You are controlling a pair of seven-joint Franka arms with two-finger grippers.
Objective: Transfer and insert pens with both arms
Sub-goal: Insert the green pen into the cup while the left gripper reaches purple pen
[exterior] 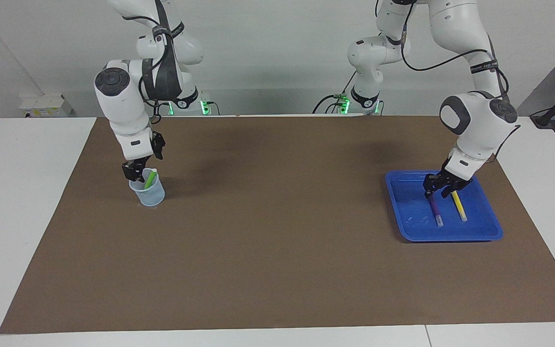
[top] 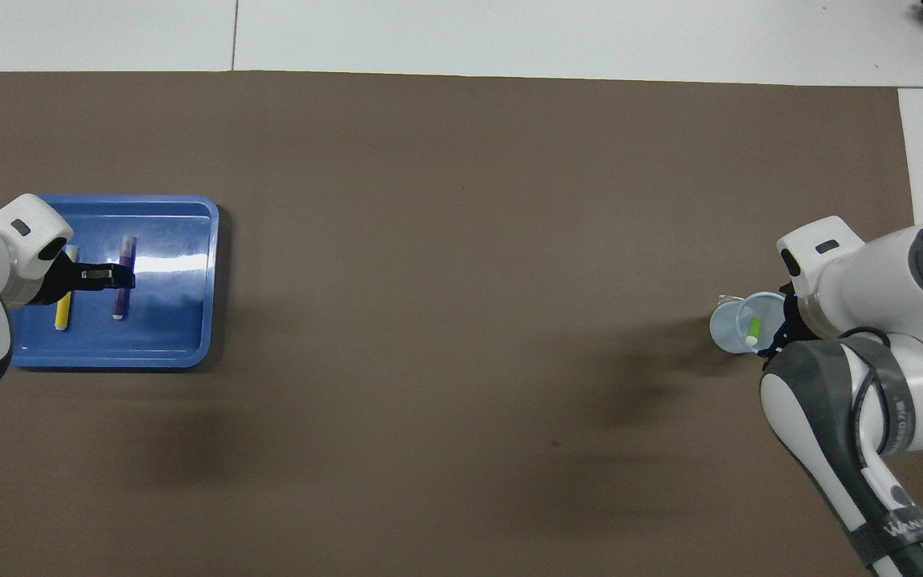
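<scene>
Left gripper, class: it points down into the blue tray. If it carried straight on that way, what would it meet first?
Probably the purple pen: the left gripper hangs open just above its upper end in the blue tray. The yellow pen lies beside it; depth is uncertain.

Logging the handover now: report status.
Right gripper open over the cup, green pen in it. Left gripper low over purple pen in tray. Nothing blocking.

Left claw (exterior: 439, 190) covers the upper ends of the purple pen (exterior: 435, 210) and yellow pen (exterior: 459, 206); contact too small to tell. Green pen (exterior: 150, 179) lower half blurred inside the cup (exterior: 148, 189). Overhead: right claw (top: 782, 324) mostly hidden under its arm; both arms cut off by picture edges.
</scene>
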